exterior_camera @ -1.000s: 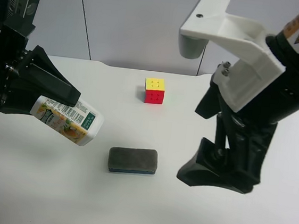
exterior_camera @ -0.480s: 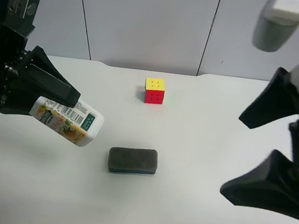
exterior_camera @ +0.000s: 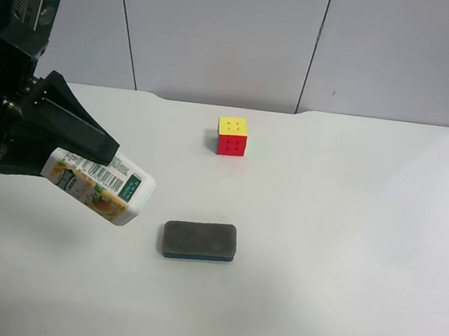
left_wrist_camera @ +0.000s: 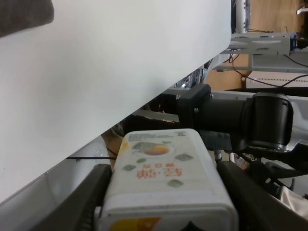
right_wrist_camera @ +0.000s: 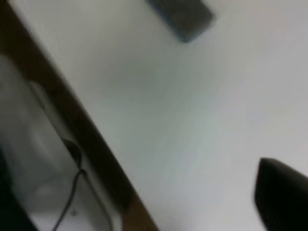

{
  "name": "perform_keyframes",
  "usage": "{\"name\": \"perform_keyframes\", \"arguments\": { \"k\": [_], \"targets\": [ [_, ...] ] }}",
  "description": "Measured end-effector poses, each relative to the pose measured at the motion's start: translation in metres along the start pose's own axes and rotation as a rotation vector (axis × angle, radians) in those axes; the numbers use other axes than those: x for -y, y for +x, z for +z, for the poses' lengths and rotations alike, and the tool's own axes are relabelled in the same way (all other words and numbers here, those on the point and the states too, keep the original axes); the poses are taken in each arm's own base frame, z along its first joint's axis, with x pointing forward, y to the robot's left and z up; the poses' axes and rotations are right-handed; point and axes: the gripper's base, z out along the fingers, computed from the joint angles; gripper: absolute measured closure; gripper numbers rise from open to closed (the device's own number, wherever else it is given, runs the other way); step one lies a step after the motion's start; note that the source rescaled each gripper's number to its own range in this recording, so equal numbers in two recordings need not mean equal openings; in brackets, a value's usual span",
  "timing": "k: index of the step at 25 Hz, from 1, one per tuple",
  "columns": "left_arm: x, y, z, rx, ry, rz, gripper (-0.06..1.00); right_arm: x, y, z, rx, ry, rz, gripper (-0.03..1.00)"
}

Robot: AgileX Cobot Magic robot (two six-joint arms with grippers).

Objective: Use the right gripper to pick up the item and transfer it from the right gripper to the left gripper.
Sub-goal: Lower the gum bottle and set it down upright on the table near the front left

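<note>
The drink carton (exterior_camera: 106, 188), white with a barcode, green label and orange fruit print, is held tilted above the table by my left gripper (exterior_camera: 80, 165), the black one with the silver-grey camera box. In the left wrist view the carton (left_wrist_camera: 166, 178) sits between both fingers of that gripper (left_wrist_camera: 166, 204). My right arm is out of the exterior high view. The blurred right wrist view shows only one dark finger (right_wrist_camera: 281, 199) of the right gripper at the edge, with nothing beside it, over the table, where the eraser block also shows.
A dark-grey eraser block (exterior_camera: 199, 241) lies mid-table and shows in the right wrist view (right_wrist_camera: 185, 17). A red-and-yellow puzzle cube (exterior_camera: 232, 136) stands further back. The white table (exterior_camera: 346, 229) has a dark edge (right_wrist_camera: 72, 110) with cables below.
The arm with the white bracket has moved away to the view's right and left the exterior high view. The left gripper with the carton has barely moved.
</note>
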Motion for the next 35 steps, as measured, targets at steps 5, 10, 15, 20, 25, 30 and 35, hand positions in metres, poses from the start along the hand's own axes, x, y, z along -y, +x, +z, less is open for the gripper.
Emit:
{"name": "perform_keyframes", "arguments": {
  "k": [5,10,15,20,25,30,35],
  "targets": [
    [0.000,0.000,0.000,0.000,-0.001,0.002,0.94,-0.002,0.035,0.002,0.113,0.038,0.091,-0.03],
    [0.000,0.000,0.000,0.000,-0.001,0.002,0.94,-0.003,0.049,0.009,0.215,0.052,0.141,-0.03],
    [0.000,0.000,0.000,0.000,-0.001,0.002,0.94,-0.002,0.049,0.009,0.225,0.052,0.146,-0.03],
    [0.000,0.000,0.000,0.000,-0.001,0.002,0.94,-0.002,0.049,0.009,0.225,0.052,0.146,-0.03],
    [0.000,0.000,0.000,0.004,-0.003,0.002,0.94,-0.001,0.049,0.008,0.237,0.112,0.206,-0.03],
    [-0.001,-0.002,0.000,0.020,-0.010,0.003,0.94,-0.003,0.060,-0.002,0.345,0.294,0.346,-0.03],
    [-0.003,-0.006,0.000,0.067,-0.031,0.003,0.94,-0.010,0.068,-0.008,0.425,0.492,0.479,-0.03]
  ]
}}
